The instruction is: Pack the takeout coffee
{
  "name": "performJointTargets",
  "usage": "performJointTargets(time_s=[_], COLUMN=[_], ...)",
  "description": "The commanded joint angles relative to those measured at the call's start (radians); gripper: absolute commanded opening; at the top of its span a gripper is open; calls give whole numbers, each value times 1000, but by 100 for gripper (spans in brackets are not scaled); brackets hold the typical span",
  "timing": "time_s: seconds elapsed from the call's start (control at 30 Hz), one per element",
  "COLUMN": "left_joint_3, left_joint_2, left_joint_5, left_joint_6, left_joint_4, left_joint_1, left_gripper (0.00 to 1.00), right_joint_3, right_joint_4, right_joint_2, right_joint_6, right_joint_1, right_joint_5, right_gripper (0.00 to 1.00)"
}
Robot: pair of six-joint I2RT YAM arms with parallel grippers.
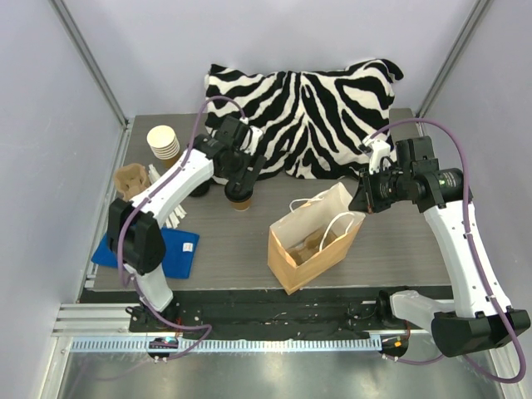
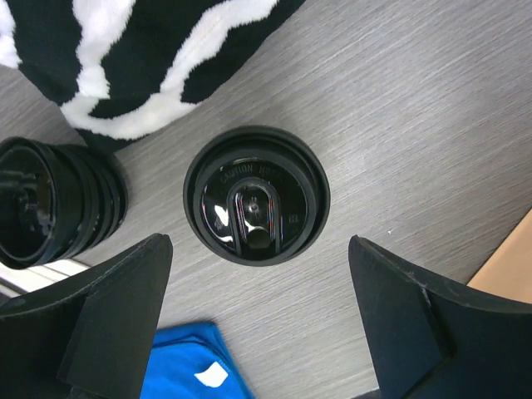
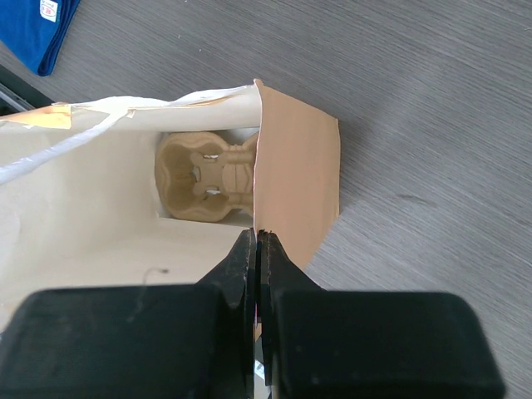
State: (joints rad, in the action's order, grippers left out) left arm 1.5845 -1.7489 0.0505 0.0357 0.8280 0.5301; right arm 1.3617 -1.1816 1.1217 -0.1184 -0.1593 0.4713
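**Item 1: takeout coffee (image 2: 256, 195).** A brown cup under a black lid. It stands upright on the table (image 1: 233, 249), just in front of the zebra pillow (image 1: 307, 116) and well apart from the paper bag (image 1: 316, 241). My left wrist view looks straight down on it, so only the lid shows there.

**Item 2: left gripper (image 2: 258, 249).** The jaws are spread wide and hold nothing. It hovers above the cup with a finger out to each side of the lid. I judge the step in hand to be the grasp.
- I would centre the lid midway between the fingers.
- I would then descend until the pads sit below the lid's rim, against the paper wall.
- I would close gently, firm enough to carry but not so firm that the cup buckles or the lid pops off.

**Item 3: stack of black lids (image 2: 50, 204).** It sits just beside the cup. I would watch that the finger (image 2: 108, 316) on that side does not clip it going down.

**Item 4: right gripper (image 3: 256, 249).** The jaws are together, pinched on the bag's upper edge, which holds the mouth open. I would leave this grip alone while the left arm works.

**Item 5: pulp carrier (image 3: 204, 179).** It lies at the bottom of the bag. I judge the cup should travel upright, go in through the open mouth clear of the handles, and seat in a well of the carrier.
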Motion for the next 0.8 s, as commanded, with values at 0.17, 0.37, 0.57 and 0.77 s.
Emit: performJointTargets(time_s=[0.17,0.37,0.57,0.77], left_joint_3=[227,241,258,273], left_joint_2=[-130,-153,-187,-216], left_joint_5=[-11,2,-20,-40], left_joint_6=[-31,-60,-74,-65], left_joint_4=[235,278,289,286], left_joint_1=[-1,-1,-7,-21], left_gripper=[94,96,93,91], right_joint_3=[-7,-4,-6,-3], right_joint_4=[30,31,30,28], right_joint_2=[10,15,13,17], right_joint_6=[-13,-15,-18,-18], right_joint_1=[4,3,4,4], right_joint_5=[15,16,13,15], right_gripper=[1,1,1,1])
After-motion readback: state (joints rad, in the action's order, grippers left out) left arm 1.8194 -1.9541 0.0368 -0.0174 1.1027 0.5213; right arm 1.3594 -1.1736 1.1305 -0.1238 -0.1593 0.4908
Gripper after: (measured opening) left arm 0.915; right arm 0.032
